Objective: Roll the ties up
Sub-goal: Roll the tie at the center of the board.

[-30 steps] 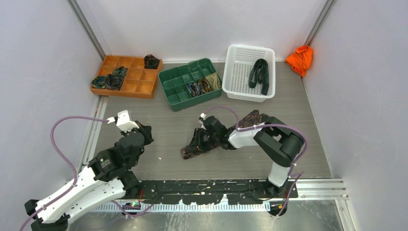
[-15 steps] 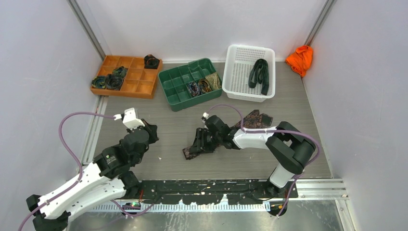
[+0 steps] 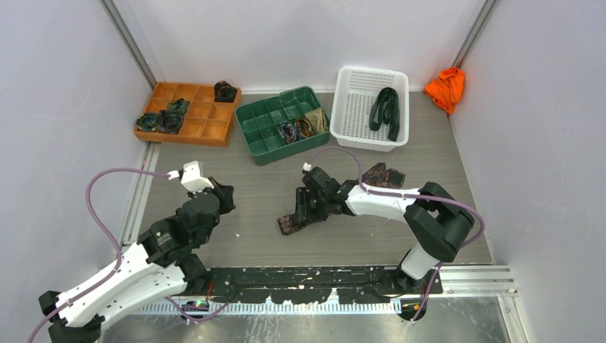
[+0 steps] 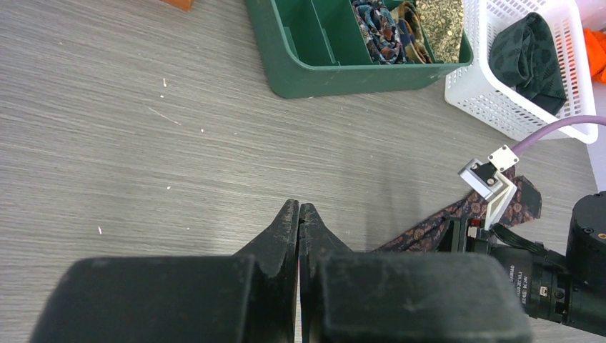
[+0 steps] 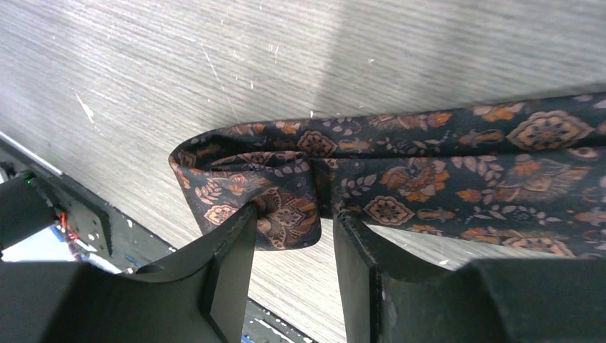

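Since a second ago, has spread the right gripper (image 3: 297, 214) wider and swung the right elbow further out, shortening the patterned tie's (image 3: 384, 175) run.

From above: reaches leftward low over the table (image 3: 243, 243) with the right arm, jaws down at the tie's folded near end mid-table; bends the left arm at the near left, left gripper (image 3: 223, 193) well apart from the tie; shows more ties (image 3: 384, 111) in the white basket (image 3: 357, 107), green tray (image 3: 264, 136) and orange tray (image 3: 214, 128) at the back. From the left wrist: presses fingers (image 4: 286, 229) together, closed on nothing, over bare tabletop, the tie off to the right. From the right wrist: straddles the rolled fold with parted fingers (image 5: 229, 264), open and not pinching, leaving the rest flat, running off right.
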Tool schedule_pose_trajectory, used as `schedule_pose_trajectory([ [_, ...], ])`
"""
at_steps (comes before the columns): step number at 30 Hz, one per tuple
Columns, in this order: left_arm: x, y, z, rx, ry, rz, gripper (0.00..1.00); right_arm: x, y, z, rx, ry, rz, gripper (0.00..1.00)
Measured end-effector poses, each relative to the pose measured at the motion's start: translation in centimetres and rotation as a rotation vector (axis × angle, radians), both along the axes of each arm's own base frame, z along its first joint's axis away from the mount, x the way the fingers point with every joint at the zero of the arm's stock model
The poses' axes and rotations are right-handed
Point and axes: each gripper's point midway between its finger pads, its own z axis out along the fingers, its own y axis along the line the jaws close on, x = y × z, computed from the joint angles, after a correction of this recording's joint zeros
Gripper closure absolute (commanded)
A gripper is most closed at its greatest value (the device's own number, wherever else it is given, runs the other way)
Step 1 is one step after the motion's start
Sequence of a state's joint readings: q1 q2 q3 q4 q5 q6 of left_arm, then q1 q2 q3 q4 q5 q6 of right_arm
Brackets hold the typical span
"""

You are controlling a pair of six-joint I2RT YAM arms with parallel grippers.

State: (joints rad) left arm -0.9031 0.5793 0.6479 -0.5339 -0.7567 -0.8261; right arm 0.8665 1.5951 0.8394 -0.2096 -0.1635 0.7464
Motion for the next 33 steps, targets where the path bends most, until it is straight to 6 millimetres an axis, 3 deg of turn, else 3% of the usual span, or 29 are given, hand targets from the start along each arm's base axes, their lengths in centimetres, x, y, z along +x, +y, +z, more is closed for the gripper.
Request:
schedule_pose_trajectory([
  [6, -0.5, 1.0, 0.1, -0.022, -0.008, 0.023, 1.0, 0.9, -0.5, 0.7, -0.082, -0.062, -0.001, 0.52],
  [9, -1.2, 2.6, 0.1, -0.049, -0.008, 0.077, 1.0, 0.8, -0.5, 2.5, -0.142, -0.135, 0.007, 0.52],
  [14, -2.8, 6.3, -0.3, -0.093, -0.015, 0.189, 1.0, -0.6, 2.2, 7.6, -0.192, -0.307, 0.057, 0.51],
  [17, -3.6, 8.1, -0.2, -0.125, -0.037, 0.235, 1.0, -1.7, 4.1, 8.8, -0.254, -0.375, 0.091, 0.49],
  [19, -3.9, 8.9, -0.2, -0.133, -0.046, 0.252, 1.0, -2.2, 5.3, 8.1, -0.31, -0.397, 0.11, 0.46],
  [22, -4.3, 9.7, -0.5, -0.115, -0.045, 0.268, 1.0, -2.2, 5.9, 5.3, -0.463, -0.414, 0.131, 0.42],
  [26, -4.5, 9.9, -0.8, -0.096, -0.035, 0.27, 1.0, -2.0, 4.8, 1.6, -0.653, -0.416, 0.159, 0.4],
  [29, -4.6, 10.1, -0.9, -0.095, -0.036, 0.27, 1.0, -1.7, 3.8, 0.7, -0.724, -0.42, 0.166, 0.4],
  [33, -4.8, 10.4, -0.7, -0.11, -0.049, 0.273, 1.0, -1.3, 3.7, 1.1, -0.744, -0.44, 0.159, 0.4],
])
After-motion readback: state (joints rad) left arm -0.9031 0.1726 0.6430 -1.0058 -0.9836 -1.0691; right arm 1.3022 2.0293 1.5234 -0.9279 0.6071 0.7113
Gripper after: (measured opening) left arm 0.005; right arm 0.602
